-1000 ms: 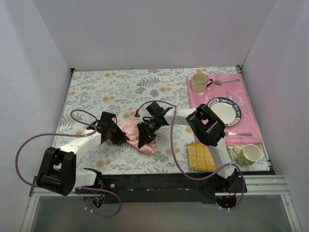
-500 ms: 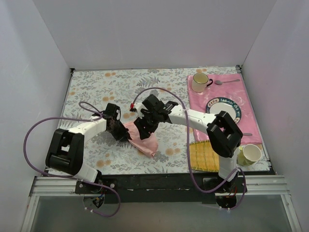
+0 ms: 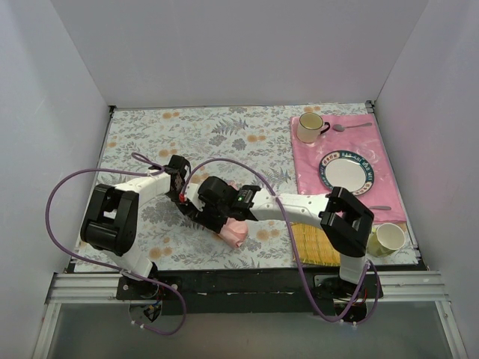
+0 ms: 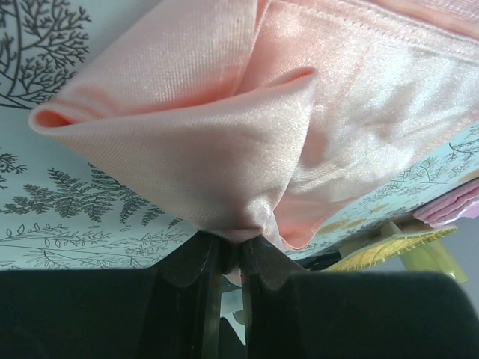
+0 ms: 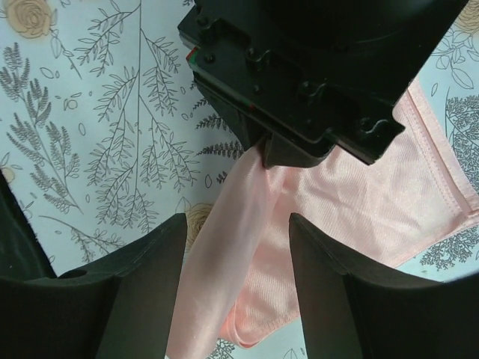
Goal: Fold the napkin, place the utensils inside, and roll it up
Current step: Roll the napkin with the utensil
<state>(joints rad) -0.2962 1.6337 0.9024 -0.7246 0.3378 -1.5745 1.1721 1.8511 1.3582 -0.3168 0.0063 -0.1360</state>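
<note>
Napkin point(image 3: 236, 232) now sits as a bunched salmon-pink heap on the floral tablecloth point(image 3: 150, 142) near the front centre. A second ago it lay wider and flatter, so the fold has collapsed rather than advanced. Left gripper point(image 4: 230, 243) is clamped on a pinched corner of the satin, with the cloth gathered into a cone above its fingers, and it has swung inward with that corner. Right gripper point(image 5: 238, 224) has let go within the last second: its fingers stand wide apart, a strand of cloth hangs between them untouched, and its arm has reached across toward the left one. Judgement: the folding step is not secured — the cloth likely needs spreading flat again before anything can be laid inside.
</note>
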